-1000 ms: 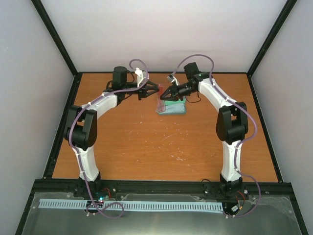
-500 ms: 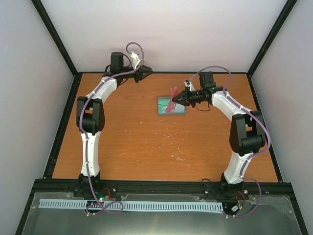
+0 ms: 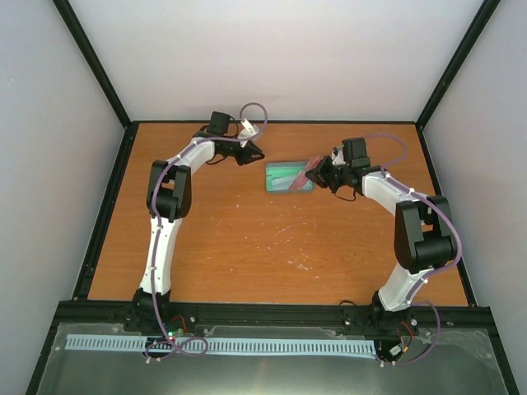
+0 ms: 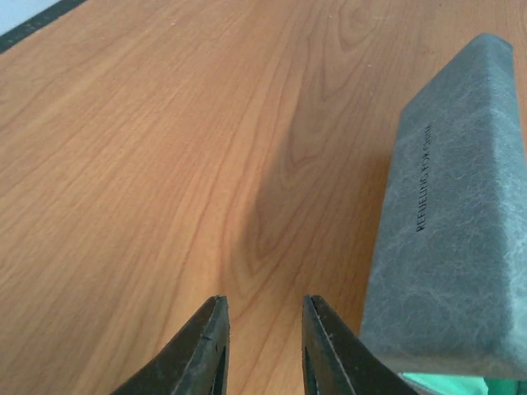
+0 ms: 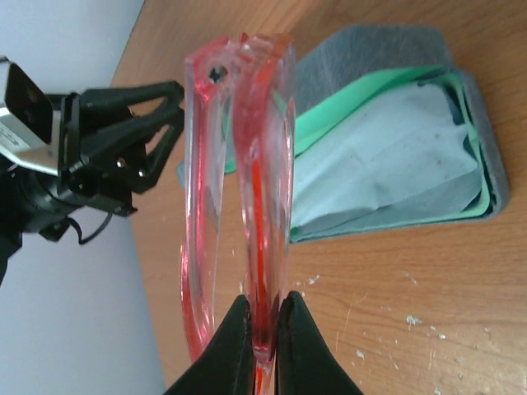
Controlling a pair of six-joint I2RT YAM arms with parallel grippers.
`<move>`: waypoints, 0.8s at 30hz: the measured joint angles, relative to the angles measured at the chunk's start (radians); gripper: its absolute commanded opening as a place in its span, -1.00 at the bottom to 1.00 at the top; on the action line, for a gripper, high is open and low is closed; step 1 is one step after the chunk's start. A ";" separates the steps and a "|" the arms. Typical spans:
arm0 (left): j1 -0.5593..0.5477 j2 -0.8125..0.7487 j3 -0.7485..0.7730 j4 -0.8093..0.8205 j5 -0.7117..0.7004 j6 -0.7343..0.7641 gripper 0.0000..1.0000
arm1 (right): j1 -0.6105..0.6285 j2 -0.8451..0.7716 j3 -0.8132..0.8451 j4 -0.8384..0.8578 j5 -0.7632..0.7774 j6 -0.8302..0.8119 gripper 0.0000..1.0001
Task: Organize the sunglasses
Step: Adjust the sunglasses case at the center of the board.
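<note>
The sunglasses, see-through pinkish-red and folded, hang edge-on in my right gripper, which is shut on them above the right end of the case. The top view shows the sunglasses and the right gripper there. The grey case lies open, showing a green lining and a pale cloth inside. My left gripper stands open, nothing between its fingers, low over the table just left of the case. In the top view the left gripper sits at the case's back-left corner.
The orange wooden table is ringed by a black frame and pale walls. White scuff marks dot the wood in front of the case. The left gripper shows in the right wrist view beyond the sunglasses.
My left gripper swung off to the back wall, then came back down beside the case's left end. My right gripper carried the sunglasses to the right and lower, over the case's right end.
</note>
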 measured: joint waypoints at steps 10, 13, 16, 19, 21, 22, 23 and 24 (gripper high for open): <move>-0.045 0.000 -0.028 0.018 -0.017 0.003 -0.42 | 0.000 0.016 0.000 0.036 0.073 0.034 -0.94; -0.049 0.000 -0.045 0.021 -0.014 0.002 -0.43 | 0.000 0.039 0.000 0.037 0.089 0.034 -0.95; -0.051 0.000 -0.059 0.020 -0.010 -0.002 -0.44 | 0.000 0.072 0.008 0.036 0.101 0.034 -0.94; -0.051 0.000 -0.068 0.017 -0.001 -0.005 -0.44 | 0.000 0.112 0.027 0.041 0.104 0.035 -0.95; -0.051 0.000 -0.073 0.015 0.007 -0.004 -0.44 | 0.000 0.140 0.042 0.054 0.103 0.039 -0.94; -0.051 0.000 -0.076 0.014 0.011 -0.005 -0.44 | 0.000 0.153 0.048 0.063 0.103 0.041 -0.94; -0.051 0.000 -0.080 0.013 0.015 -0.005 -0.44 | -0.001 0.164 0.054 0.072 0.100 0.043 -0.95; -0.051 0.000 -0.085 0.011 0.018 -0.005 -0.44 | -0.001 0.172 0.058 0.079 0.098 0.046 -0.94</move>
